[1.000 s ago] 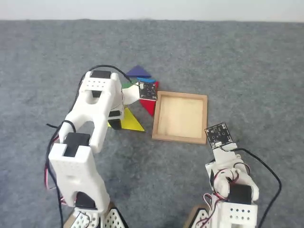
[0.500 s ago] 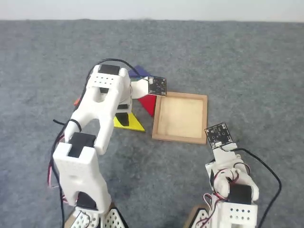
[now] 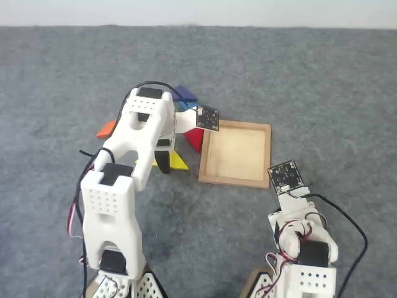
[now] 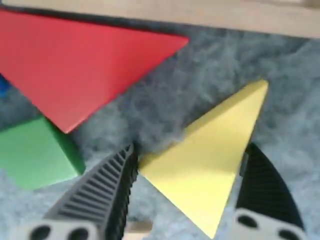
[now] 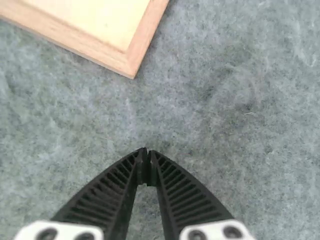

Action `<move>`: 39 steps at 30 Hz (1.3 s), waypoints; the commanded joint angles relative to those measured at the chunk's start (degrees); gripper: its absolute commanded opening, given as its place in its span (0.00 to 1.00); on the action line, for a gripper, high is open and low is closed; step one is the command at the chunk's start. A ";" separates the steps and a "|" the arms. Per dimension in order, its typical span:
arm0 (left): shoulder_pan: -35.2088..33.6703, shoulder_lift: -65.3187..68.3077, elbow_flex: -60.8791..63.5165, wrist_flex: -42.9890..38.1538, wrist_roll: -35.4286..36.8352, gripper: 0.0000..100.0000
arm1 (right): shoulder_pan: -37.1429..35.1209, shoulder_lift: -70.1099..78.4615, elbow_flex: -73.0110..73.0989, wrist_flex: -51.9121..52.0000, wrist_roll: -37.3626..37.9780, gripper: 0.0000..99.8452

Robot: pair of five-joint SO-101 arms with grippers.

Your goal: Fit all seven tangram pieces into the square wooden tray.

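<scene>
Left wrist view has the left gripper [image 4: 187, 170] spread open astride the yellow triangle [image 4: 210, 155]. Just beyond its fingertips lie the green piece [image 4: 30, 155] and red triangle [image 4: 75, 65], then the wooden tray [image 4: 200, 12]. The right gripper [image 5: 146, 170] is pressed together, empty, on carpet short of the tray's corner.

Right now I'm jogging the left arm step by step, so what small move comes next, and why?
Probably close the left arm's jaws: they stand open on either side of the yellow triangle, which lies flat near the wooden tray, and the tray holds no pieces yet.
</scene>
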 commanded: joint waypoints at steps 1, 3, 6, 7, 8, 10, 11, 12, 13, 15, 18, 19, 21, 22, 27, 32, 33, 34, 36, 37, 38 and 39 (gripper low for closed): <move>-1.76 0.70 -2.68 -0.62 -0.70 0.30 | -0.22 -0.84 0.97 0.13 0.44 0.01; -2.46 0.70 -2.77 0.00 -0.79 0.27 | -0.22 -0.84 0.97 0.13 0.44 0.01; -2.55 0.70 -2.86 2.99 -0.79 0.21 | -0.22 -0.84 0.97 0.13 0.44 0.01; -2.46 0.70 -2.86 3.52 -0.79 0.20 | -0.22 -0.84 0.97 0.13 0.44 0.01; -2.37 0.70 -2.86 3.69 -0.79 0.19 | -0.22 -0.84 0.97 0.13 0.44 0.01; -2.37 0.70 -2.86 3.69 -0.62 0.19 | -0.22 -0.84 0.97 0.13 0.44 0.01; -2.37 0.70 -2.86 3.87 -0.53 0.19 | -0.22 -0.84 0.97 0.13 0.44 0.01; -2.37 0.70 -2.86 3.87 -0.18 0.19 | -0.22 -0.84 0.97 0.13 0.44 0.01; -2.37 0.62 -2.86 3.87 0.79 0.18 | -0.22 -0.84 0.97 0.13 0.44 0.01; -2.29 0.35 -2.95 3.96 2.29 0.16 | -0.22 -0.84 0.97 0.13 0.44 0.01; -1.67 -2.37 -2.51 7.30 2.73 0.14 | -0.22 -0.84 0.97 0.13 0.44 0.01; -1.23 -3.60 -2.51 8.88 2.73 0.13 | -0.22 -0.84 0.97 0.13 0.44 0.01; -0.62 -6.07 -2.42 11.60 2.73 0.12 | -0.22 -0.84 0.97 0.13 0.44 0.01; -0.53 -7.21 -2.42 13.19 2.73 0.12 | -0.22 -0.84 0.97 0.13 0.44 0.01; 0.26 -10.55 -0.66 18.55 2.73 0.11 | -0.22 -0.84 0.97 0.13 0.44 0.01; 2.37 -12.84 5.05 18.46 4.75 0.10 | -0.22 -0.84 0.97 0.13 0.44 0.01; 2.90 -13.63 5.93 18.46 5.10 0.10 | -0.22 -0.84 0.97 0.13 0.44 0.01; 3.34 -14.51 6.90 18.46 5.10 0.09 | -0.22 -0.84 0.97 0.13 0.44 0.01; 4.40 -16.88 8.66 18.55 5.36 0.08 | -0.22 -0.84 0.97 0.13 0.44 0.01; 4.75 -18.37 9.54 18.55 6.24 0.08 | -0.22 -0.84 0.97 0.13 0.44 0.01; 5.27 -19.96 10.42 18.55 7.21 0.08 | -0.22 -0.84 0.97 0.13 0.44 0.01; 5.80 -21.71 11.47 18.64 7.91 0.08 | -0.22 -0.84 0.97 0.13 0.44 0.01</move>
